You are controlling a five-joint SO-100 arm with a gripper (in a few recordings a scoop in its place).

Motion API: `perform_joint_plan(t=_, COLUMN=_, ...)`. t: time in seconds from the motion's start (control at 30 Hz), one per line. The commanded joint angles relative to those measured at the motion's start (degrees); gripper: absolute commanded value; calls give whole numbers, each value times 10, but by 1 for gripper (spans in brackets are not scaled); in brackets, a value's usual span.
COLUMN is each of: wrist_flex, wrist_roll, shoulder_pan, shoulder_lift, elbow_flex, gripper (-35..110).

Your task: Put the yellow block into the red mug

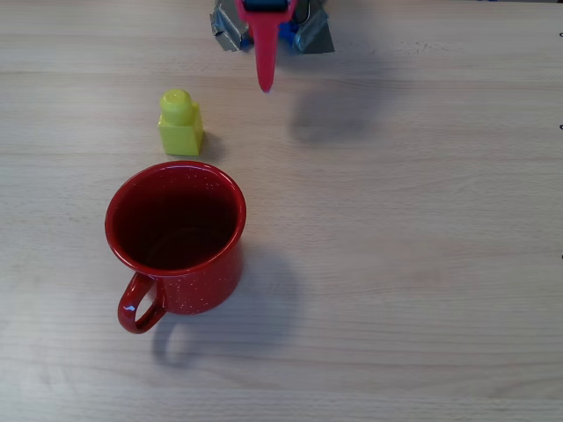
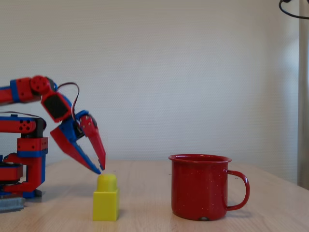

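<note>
Approach step, nothing grasped yet. My gripper [image 2: 100, 168] hangs over the table [image 1: 422, 264] with its tips pointing down. In the fixed view the tips converge just above and a bit left of the block's stud, and I read the fingers as closed or nearly closed, with nothing between them. In the overhead view my gripper [image 1: 265, 83] shows as a thin red point near the top edge, up and right of the block [image 1: 180, 123], so it is not over the block yet, whatever the side view suggests.

The block [image 2: 106, 198] stands upright on the table, stud up, untouched. It sits just beside the mug [image 1: 176, 237], above the rim in the overhead view and left of the mug [image 2: 200, 186] in the fixed view, with a small gap between them. The mug is upright, mouth open and empty, handle toward the lower left in the overhead view.

Next move, as I judge it: spread the fingers, shift over the block, lower around its body and clamp. The mug is close, so the descent must keep clear of its rim. Then lift, carry over the mouth and release.
</note>
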State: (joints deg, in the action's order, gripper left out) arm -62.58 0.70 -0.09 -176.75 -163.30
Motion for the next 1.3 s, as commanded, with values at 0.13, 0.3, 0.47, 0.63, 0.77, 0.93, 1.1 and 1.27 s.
perform_joint_plan(t=0.13, wrist_flex=0, wrist_roll=-17, shoulder_pan=55, shoulder_lift=121, elbow_flex=163, gripper=0)
perform_joint_plan(t=0.3, wrist_flex=-8, wrist_roll=-25, shoulder_pan=97, shoulder_lift=217, elbow_flex=250, gripper=0)
perform_joint_plan(t=0.47, wrist_flex=-24, wrist_roll=-35, shoulder_pan=139, shoulder_lift=291, elbow_flex=324, gripper=0)
perform_joint_plan(t=0.63, wrist_flex=-57, wrist_roll=-54, shoulder_pan=173, shoulder_lift=344, elbow_flex=378, gripper=0)
perform_joint_plan(t=0.77, wrist_flex=-99, wrist_roll=-73, shoulder_pan=205, shoulder_lift=392, elbow_flex=425, gripper=0)
perform_joint_plan(t=0.93, wrist_flex=-122, wrist_roll=-91, shoulder_pan=243, shoulder_lift=432, elbow_flex=467, gripper=3)
perform_joint_plan(t=1.1, wrist_flex=-148, wrist_roll=-112, shoulder_pan=272, shoulder_lift=463, elbow_flex=492, gripper=26)
perform_joint_plan(t=1.27, wrist_flex=-156, wrist_roll=-133, shoulder_pan=291, shoulder_lift=482, elbow_flex=483, gripper=30)
